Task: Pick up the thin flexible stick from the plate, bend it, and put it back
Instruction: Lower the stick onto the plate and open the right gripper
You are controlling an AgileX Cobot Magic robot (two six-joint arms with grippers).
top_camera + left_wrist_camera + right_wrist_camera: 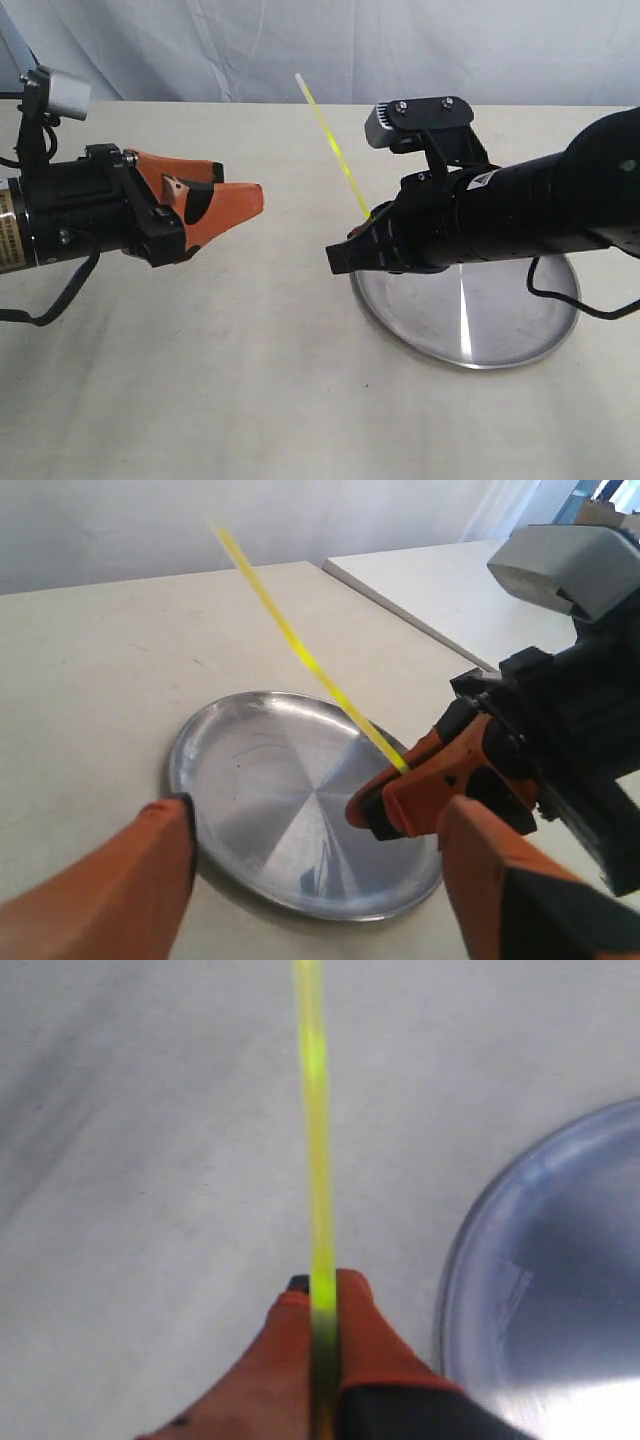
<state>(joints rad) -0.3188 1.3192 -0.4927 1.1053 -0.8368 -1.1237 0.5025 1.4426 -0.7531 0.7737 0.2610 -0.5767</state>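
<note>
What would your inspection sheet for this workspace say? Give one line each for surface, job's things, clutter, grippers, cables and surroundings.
Surface: pale table, no marks seen.
Job's things: yellow stick straight, slanting up, off the plate; the plate sits on the table with nothing seen on it.
Clutter: nothing seen.
Grippers: right gripper shut on the stick's lower end; left gripper open, holding nothing, apart from the stick.
Cables: black left cable loops under the left arm; right cable hangs over the plate.
Surroundings: pale backdrop; second tabletop beyond.
</note>
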